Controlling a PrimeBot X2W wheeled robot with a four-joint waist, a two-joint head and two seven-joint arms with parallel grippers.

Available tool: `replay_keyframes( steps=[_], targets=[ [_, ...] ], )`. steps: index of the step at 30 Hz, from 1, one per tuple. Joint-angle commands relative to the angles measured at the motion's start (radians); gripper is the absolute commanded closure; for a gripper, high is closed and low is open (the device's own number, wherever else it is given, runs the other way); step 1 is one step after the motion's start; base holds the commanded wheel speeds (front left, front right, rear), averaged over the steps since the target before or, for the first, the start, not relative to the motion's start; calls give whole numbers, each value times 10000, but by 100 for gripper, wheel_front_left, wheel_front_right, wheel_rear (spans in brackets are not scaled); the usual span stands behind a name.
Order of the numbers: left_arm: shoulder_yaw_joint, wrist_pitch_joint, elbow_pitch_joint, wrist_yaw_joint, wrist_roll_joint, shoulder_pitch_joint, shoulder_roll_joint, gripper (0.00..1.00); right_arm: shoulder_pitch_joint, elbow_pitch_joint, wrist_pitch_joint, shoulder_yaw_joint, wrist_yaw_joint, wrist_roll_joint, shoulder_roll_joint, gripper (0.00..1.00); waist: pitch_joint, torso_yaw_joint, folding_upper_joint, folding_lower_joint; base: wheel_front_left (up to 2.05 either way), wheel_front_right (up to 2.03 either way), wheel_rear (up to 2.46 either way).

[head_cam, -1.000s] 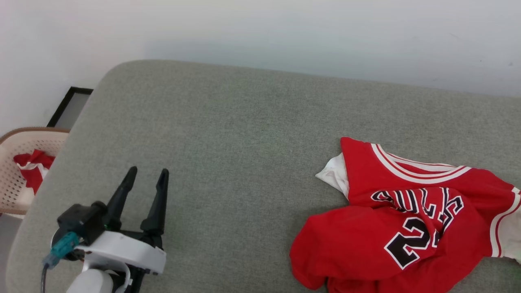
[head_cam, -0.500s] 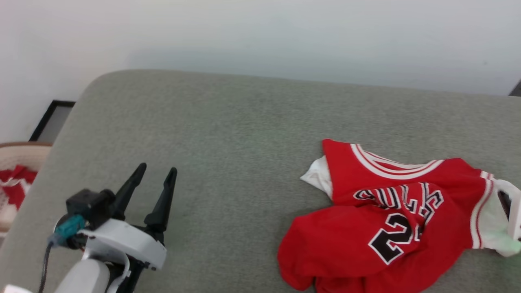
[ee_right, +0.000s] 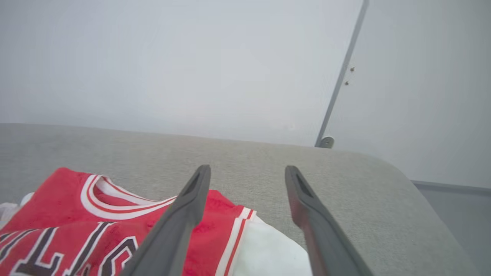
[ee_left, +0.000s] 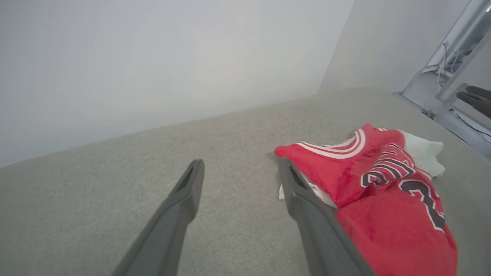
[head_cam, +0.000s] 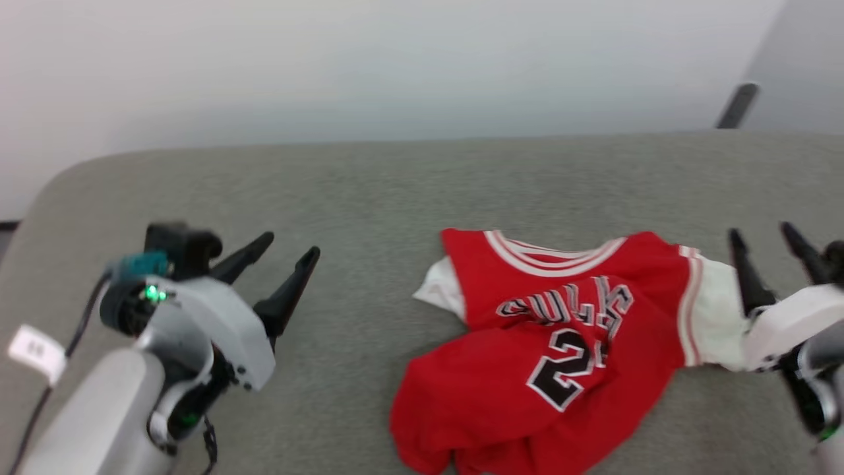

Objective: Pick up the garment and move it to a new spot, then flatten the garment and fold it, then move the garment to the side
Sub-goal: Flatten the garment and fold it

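The right end effector (head_cam: 761,232) has its two dark fingers spread wide with nothing between them. In the right wrist view (ee_right: 248,168) they reach out over the garment's right shoulder and its white sleeve (ee_right: 268,249), and I cannot tell whether they touch the cloth. The left end effector (head_cam: 290,244) is also spread and empty. It hangs over bare bench well to the left of the garment, though the left wrist view (ee_left: 241,164) looks across at the near edge of the cloth.

The garment (head_cam: 560,330) lies on the grey bench (head_cam: 369,185), right of centre, free of both end effectors. It is crumpled: the chest is creased through the black lettering (head_cam: 567,307), and the lower body is bunched into a heap towards the robot's left.

As for progress, nothing here counts as flat or folded. Whether this is the new spot the task asks for cannot be judged from this moment. With both end effectors empty, the work probably stands at or just before flattening. Spreading the cloth, folding it and moving it aside all remain.

The garment lies front up, with the striped neck trim (head_cam: 547,251) towards the far wall and the hem towards the robot, so the print reads upright from the head view. Its long axis, collar to hem, runs far to near, slanting to the robot's left at the near end.
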Motion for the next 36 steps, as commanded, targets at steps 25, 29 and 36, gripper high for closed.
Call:
replay_keyframes(
  steps=[25,29,36],
  targets=[
    [-1163,5988,3064,890,-1491,-3030,-289,0,1920,-3115,-1917,-227,-10,-1170,2735,0,1528,-3391,-1,0,0,0,0],
    [-1321,6181,3497,923,-1397,-3122,-336,0,1814,-3106,-1990,-277,-10,-1165,2823,0,1700,-3482,-1,0,0,0,0],
    [-1480,6001,4359,816,-1326,-3145,-472,81,1612,-3005,-2087,-306,-10,-1150,2898,0,1892,-3485,-1,0,0,0,0]
  ],
)
